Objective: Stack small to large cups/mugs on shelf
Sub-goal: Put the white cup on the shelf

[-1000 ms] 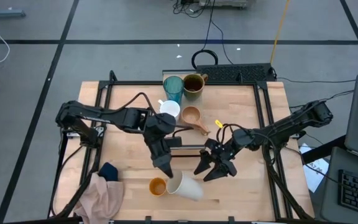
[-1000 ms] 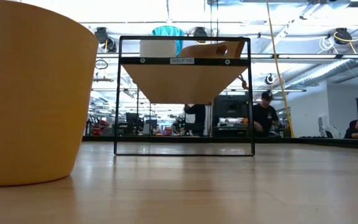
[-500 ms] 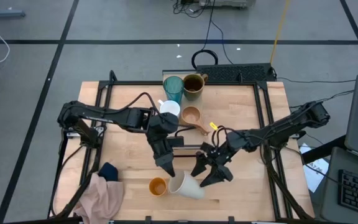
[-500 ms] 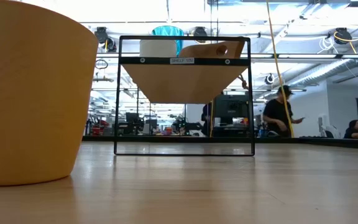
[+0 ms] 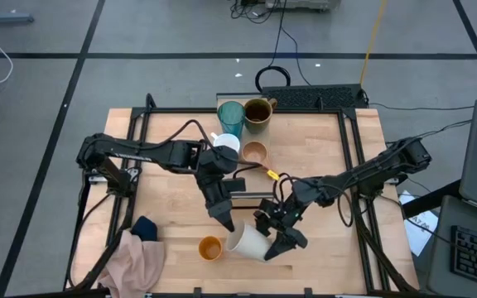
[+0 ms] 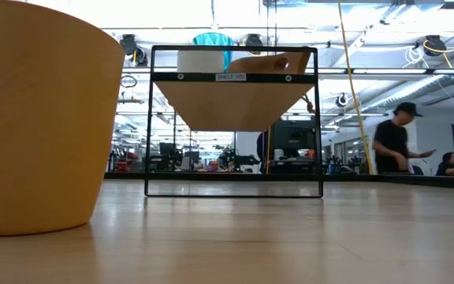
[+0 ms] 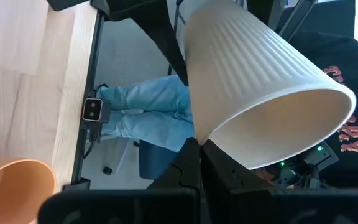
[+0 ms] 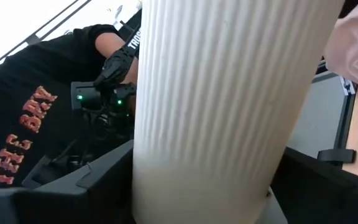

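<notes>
Left gripper (image 5: 224, 223) pinches the rim of the tilted small beige cup (image 5: 248, 244); right gripper (image 5: 275, 235), fingers spread, straddles its body; small orange cup (image 5: 210, 247) just beside; shelf (image 5: 259, 170) farther back

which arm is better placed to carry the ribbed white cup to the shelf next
Left. The left gripper is pinching the ribbed white cup by its rim, as the left wrist view shows. The right gripper only straddles the cup's side with fingers open, and would first have to close.
</notes>
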Controlling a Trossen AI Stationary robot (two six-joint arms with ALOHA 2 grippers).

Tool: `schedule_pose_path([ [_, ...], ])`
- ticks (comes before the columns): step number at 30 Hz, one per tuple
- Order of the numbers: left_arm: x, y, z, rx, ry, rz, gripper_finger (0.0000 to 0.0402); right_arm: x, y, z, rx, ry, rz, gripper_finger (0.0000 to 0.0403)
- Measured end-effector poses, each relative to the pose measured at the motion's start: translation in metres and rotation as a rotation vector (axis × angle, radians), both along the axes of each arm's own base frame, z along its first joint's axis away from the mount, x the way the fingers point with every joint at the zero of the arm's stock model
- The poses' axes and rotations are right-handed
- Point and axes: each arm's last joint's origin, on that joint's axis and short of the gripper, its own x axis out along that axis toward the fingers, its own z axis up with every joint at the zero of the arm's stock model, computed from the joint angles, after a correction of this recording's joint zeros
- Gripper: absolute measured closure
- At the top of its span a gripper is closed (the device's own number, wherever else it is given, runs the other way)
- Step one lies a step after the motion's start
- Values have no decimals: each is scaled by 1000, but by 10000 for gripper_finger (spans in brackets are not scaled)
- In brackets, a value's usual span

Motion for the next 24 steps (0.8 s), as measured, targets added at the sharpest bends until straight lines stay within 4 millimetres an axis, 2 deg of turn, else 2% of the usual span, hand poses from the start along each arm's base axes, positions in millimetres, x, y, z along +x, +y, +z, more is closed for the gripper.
schedule_pose_path([
  [6,0,0,0,-2,2,1,401,0,0,0,8,15,21,124],
  [12,1,7,0,-5,-2,12,401,0,0,0,15,21,33,113],
  [24,4,22,0,17,-9,73,401,-1,0,-1,16,32,40,116],
])
